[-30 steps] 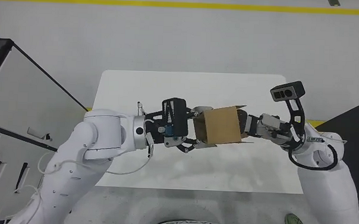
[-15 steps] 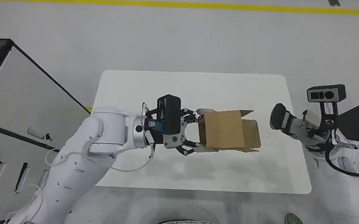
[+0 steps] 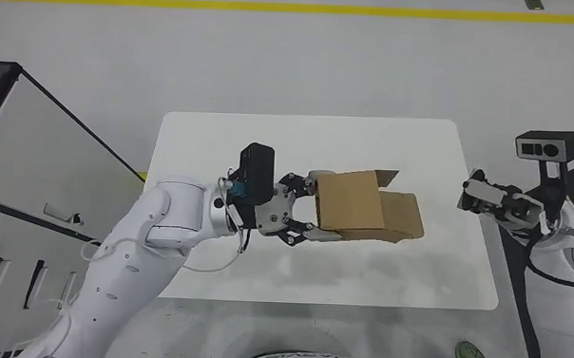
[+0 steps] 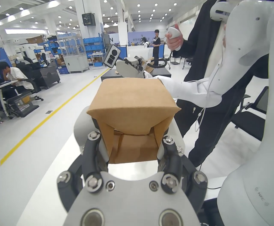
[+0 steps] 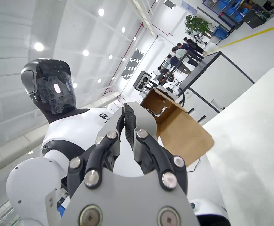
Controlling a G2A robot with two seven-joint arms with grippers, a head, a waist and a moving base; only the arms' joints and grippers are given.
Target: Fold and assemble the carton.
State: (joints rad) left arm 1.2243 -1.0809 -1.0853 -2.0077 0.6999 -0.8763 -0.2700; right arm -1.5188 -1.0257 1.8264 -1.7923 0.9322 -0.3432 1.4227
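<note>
Cardboard carton (image 3: pixel 348 203) — left pincer (image 3: pixel 317 209) clamps it | right pincer (image 3: pixel 473 191) closed, table (image 3: pixel 269 140) edge

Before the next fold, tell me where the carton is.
Top view: the carton is over the table centre, one end in the left gripper; the right gripper stands apart at the edge.

Nothing legible stands on the carton (image 4: pixel 130 96): its brown faces are plain, and the counter (image 3: pixel 269 140) bears no print that can be made out. On the blue wall (image 4: pixel 134 35) in the room behind, large white lettering is cut off by a pillar (image 4: pixel 122 32) (too little of it shows to make a word). A yellow line (image 3: pixel 293 6) is painted on the floor (image 3: pixel 291 65) beyond the counter.
</note>
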